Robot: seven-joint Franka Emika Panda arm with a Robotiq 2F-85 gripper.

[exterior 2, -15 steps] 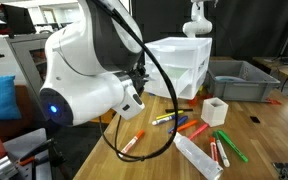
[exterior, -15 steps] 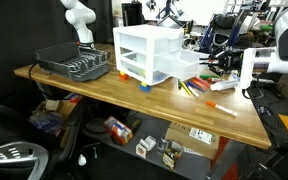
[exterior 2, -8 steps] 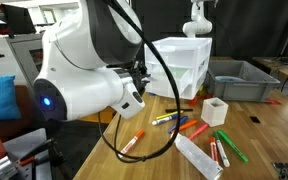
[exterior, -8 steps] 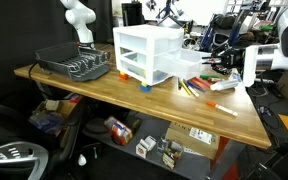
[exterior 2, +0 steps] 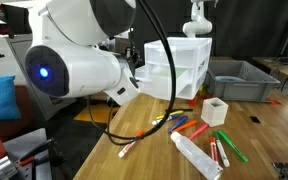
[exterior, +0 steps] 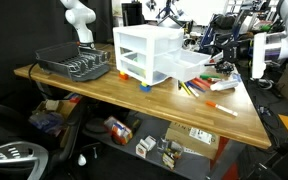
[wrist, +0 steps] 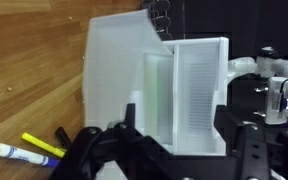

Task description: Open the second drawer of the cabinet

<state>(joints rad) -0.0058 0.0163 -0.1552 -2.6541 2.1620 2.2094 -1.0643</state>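
Note:
The white translucent cabinet stands on the wooden table. Its second drawer is pulled well out toward the arm; the top and bottom drawers sit flush. In the wrist view my gripper is open, its black fingers standing on either side of the drawer's front end and clear of it. In an exterior view the gripper hangs just past the drawer's front, slightly above it.
A black wire dish rack sits at the table's far end. Loose markers and a white tube lie by the cabinet. A white cup and a grey bin stand nearby.
The gripper has gone from shut to open, letting go of the drawer front. The arm has drawn back and risen a little. The drawer stays pulled out.

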